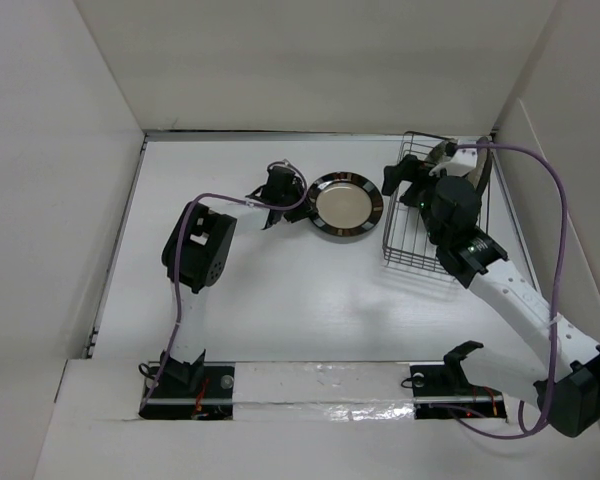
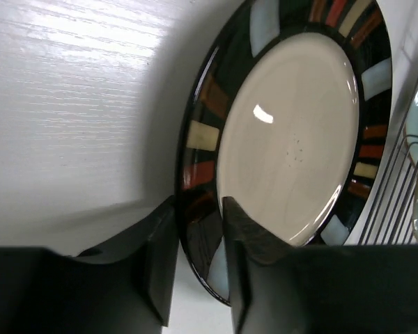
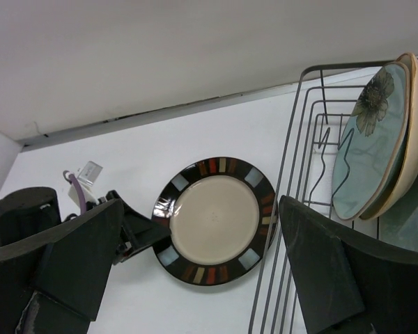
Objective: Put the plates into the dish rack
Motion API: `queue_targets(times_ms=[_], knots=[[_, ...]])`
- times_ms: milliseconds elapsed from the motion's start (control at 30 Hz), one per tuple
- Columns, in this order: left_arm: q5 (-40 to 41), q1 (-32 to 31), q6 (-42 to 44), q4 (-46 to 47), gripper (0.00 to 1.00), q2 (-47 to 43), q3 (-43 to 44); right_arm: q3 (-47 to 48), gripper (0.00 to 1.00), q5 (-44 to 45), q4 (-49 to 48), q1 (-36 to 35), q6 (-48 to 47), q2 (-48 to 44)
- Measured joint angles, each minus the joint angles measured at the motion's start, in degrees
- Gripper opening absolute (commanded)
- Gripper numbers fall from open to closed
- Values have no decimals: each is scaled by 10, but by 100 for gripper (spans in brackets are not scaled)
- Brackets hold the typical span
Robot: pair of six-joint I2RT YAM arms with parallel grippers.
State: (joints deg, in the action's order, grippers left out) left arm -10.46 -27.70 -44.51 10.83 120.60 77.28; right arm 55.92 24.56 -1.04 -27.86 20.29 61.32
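One plate on table, 9 o'clock of rack | left gripper straddles its 9 o'clock rim, seemingly pinched | right gripper wide, empty, over rack | I'd confirm bite, then lift and tip upright.

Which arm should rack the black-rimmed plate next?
Left. The left gripper is closed on the rim of the black-rimmed plate. The right gripper is open and empty by the dish rack, apart from that plate.
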Motion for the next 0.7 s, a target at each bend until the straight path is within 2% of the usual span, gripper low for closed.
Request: queue_targets(times_ms=[33, 100, 133, 267, 333, 367, 400, 433, 467, 533, 567, 633, 700], knots=[[2, 0, -6, 6, 17, 2, -4, -4, 97, 0, -3, 0, 2, -3], [4, 1, -23, 26, 12, 3, -15, -9, 97, -3, -7, 0, 7, -8], [5, 1, -30, 38, 1, 3, -19, -12, 97, -6, -7, 0, 9, -10], [11, 5, -42, 88, 0, 0, -49, -34, 97, -11, -12, -8, 18, -26], [11, 7, -49, 121, 0, -16, -85, -43, 93, -15, -13, -11, 21, -32], [11, 10, -51, 129, 0, -28, -104, -44, 87, -17, -12, -11, 22, -32], [13, 15, -53, 137, 0, -47, -130, -45, 76, -23, -13, -11, 23, -31], [17, 21, -54, 135, 0, -72, -156, -45, 58, -26, -16, -11, 24, -28], [24, 28, -54, 138, 0, -101, -185, -45, 32, -33, -20, -11, 26, -26], [45, 37, -48, 129, 0, -176, -235, -45, 7, -52, -33, -11, 31, -17], [56, 42, -44, 127, 0, -215, -254, -45, 0, -64, -38, -11, 35, -11], [82, 47, -30, 116, 0, -293, -275, -44, 0, -89, -49, -11, 43, 6], [101, 49, -4, 106, 0, -358, -290, -42, 33, -113, -61, -11, 51, 31]])
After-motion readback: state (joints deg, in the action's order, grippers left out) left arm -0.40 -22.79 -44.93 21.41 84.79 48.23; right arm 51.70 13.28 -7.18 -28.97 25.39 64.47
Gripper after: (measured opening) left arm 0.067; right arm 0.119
